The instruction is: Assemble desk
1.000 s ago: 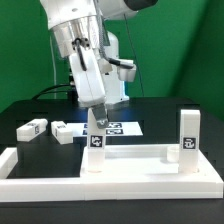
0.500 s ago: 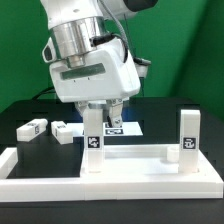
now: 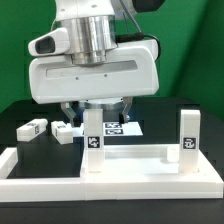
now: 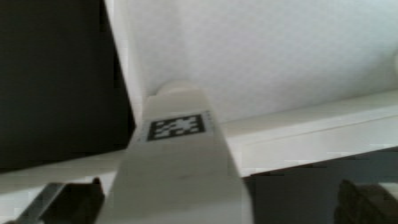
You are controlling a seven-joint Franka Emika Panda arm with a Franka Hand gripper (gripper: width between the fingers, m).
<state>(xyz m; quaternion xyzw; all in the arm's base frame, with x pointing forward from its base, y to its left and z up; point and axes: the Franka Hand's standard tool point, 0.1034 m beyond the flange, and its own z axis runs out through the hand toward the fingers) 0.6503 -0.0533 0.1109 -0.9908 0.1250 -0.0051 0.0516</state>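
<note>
**Exterior view.** The robot's hand (image 3: 97,114) hangs directly above a short white square block leg with a black-and-white tag (image 3: 95,140). This leg stands upright at the corner of the flat white rimmed plastic top panel (image 3: 135,158) on the exterior view's left. The panel lies on the black bench (image 3: 35,146). A second upright leg (image 3: 188,134) stands at the corner on the exterior view's right. One loose leg (image 3: 32,128) and another loose leg (image 3: 64,132) lie on the bench near the marker board (image 3: 120,128). Both jaws show below the housing in this view.

**Wrist view.** The fingers (image 4: 63,205) stand wide, one on each side of the tagged leg (image 4: 178,160), with a dark gap only on this view's right. Nothing is held. The top panel (image 4: 267,60) fills the background.

**Hazards.**
- Retreat: a sideways or twisting withdrawal could drag a finger against the leg. This could tilt or loosen it if the joint is not fully seated. Withdraw straight up.
- Seating: neither view shows the joint clearly, so a partly seated leg may go unnoticed.
- Next pick: the two loose legs lie near each other, so wide jaws descending on one could push the other.
</note>
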